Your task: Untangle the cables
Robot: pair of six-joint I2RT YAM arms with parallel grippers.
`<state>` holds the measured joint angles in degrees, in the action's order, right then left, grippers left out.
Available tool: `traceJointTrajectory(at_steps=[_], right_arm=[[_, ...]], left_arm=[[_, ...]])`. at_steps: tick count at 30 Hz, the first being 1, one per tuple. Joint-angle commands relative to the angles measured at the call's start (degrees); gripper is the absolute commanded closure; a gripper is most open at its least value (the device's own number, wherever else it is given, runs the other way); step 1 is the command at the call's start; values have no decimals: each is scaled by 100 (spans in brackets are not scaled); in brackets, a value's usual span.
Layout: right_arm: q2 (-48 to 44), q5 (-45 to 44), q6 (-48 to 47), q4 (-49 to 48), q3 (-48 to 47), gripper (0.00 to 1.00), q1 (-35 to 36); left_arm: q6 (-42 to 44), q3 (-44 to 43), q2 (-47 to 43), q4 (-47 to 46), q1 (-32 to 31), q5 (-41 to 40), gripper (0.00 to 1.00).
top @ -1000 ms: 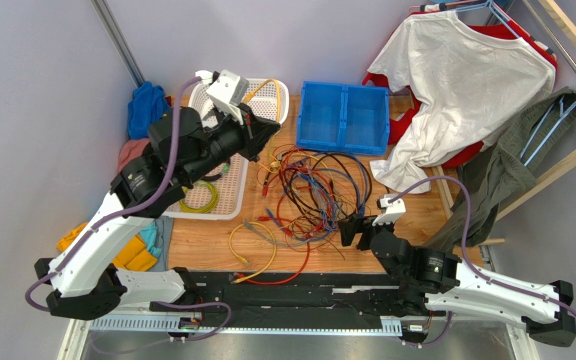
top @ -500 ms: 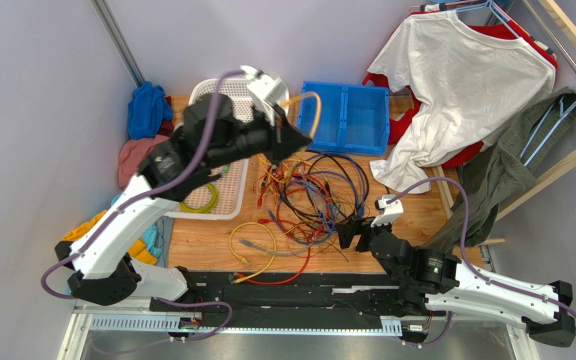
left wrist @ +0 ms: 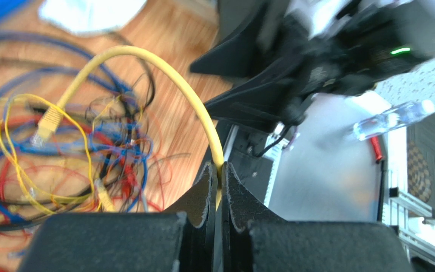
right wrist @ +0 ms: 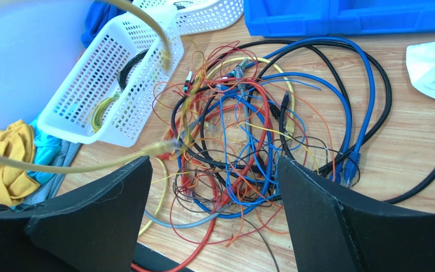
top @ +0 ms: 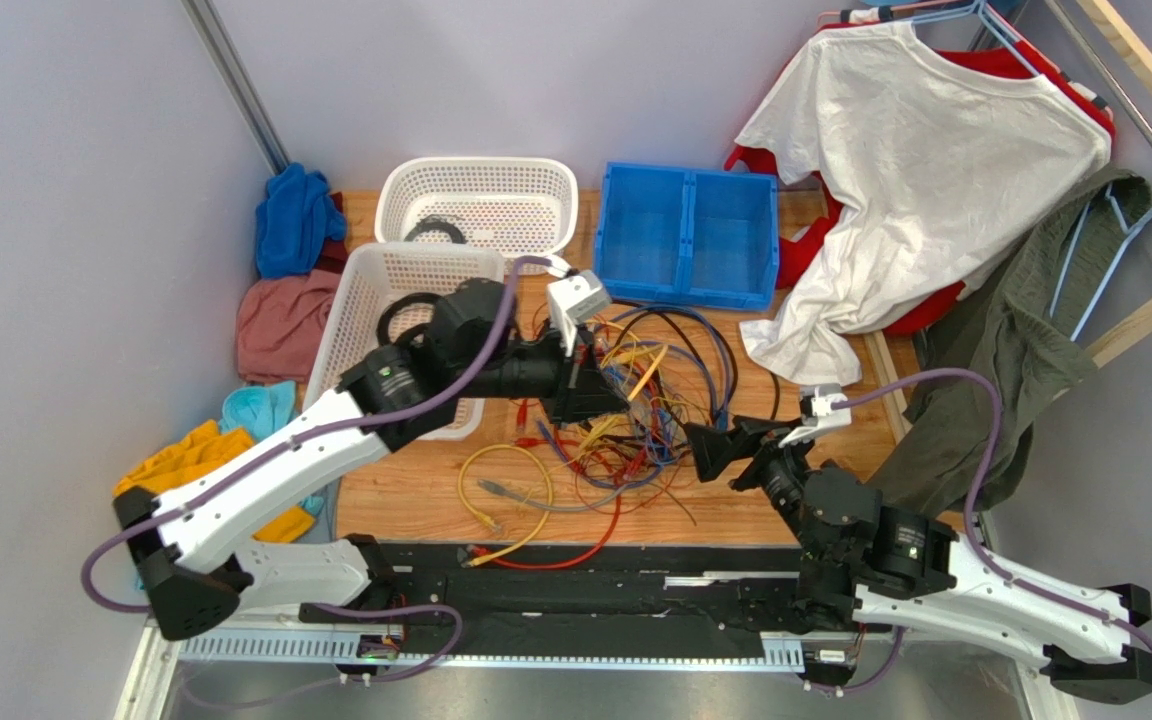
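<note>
Top external: you see the cables (top: 654, 413) heaped on the bench (top: 394, 488) middle | Left wrist: your left hand (left wrist: 220, 170) is pinched on a yellow cable (left wrist: 163, 73) | Right wrist: your right hand (right wrist: 214, 187) gapes wide, just short of the tangle.

No writing, label, brand, number or sign can be read in any view. Nothing legible is made out on the cables (top: 657, 405), the baskets (top: 342, 330), the bin (top: 687, 225) or the clothes (top: 913, 165).
</note>
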<state>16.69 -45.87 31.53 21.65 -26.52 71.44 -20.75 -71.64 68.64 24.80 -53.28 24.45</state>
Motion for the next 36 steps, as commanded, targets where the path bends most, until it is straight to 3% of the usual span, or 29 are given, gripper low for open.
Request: traceJointTrajectory(at_steps=[1,8,15,24,29,32,33,34,36], right_arm=[[466,-20,-339,-950,-81,14,-16],[1335,51,-999,-2550,-160,16,-33],[2162,772,-1052,-3921,-195,17,-69],[3753,868,-640,-4641,-600,23,-630],[4420,1142,-219,-5478,-617,37,-1069],[4781,1159,80,-5399,-810,61,-1333],[4800,1168,108,-5495,-793,92,-1378],[4809,1168,117,-5513,-715,100,-1404],[4704,1115,117,-5505,-609,100,-1448]], left_arm=[[45,-8,-720,-801,-25,420,94],[-51,141,-958,-950,-25,596,94],[-69,167,-1090,-950,-25,517,94],[-175,299,-1186,-1082,-25,605,94],[-219,326,-1283,-1065,-25,605,94],[-219,335,-1345,-986,-25,579,94],[-201,335,-1397,-959,-25,561,94],[-184,343,-1406,-890,-25,544,94],[-113,352,-1502,-767,-25,403,94]])
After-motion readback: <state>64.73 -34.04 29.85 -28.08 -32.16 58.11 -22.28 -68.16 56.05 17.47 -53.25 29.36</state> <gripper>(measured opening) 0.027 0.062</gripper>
